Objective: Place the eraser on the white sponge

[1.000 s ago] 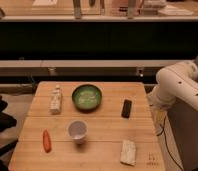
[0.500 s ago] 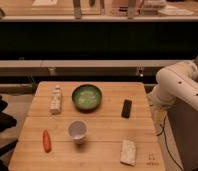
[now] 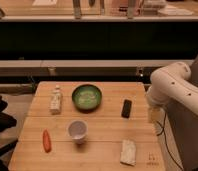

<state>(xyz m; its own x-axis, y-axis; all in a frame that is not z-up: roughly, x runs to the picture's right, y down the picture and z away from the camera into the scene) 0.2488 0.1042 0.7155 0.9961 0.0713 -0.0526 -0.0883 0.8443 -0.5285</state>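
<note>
Lying apart: one eraser [image 3: 126,108], one white sponge [image 3: 128,152].

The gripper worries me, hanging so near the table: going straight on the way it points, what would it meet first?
The gripper points downward at the wooden table's right edge, beside the flat black rectangular eraser; likely that edge first, though depth is unclear.

The table [image 3: 107,150] is light wood with plank lines. The bowl [image 3: 86,96] is green, paler inside. Right of the bowl, the eraser [image 3: 126,108] is plain black. Farther right, the gripper [image 3: 152,114] looks cream under a white arm [image 3: 172,87]. Nearer the camera and right of the bowl, the white sponge [image 3: 128,151] is off-white and speckled.
</note>
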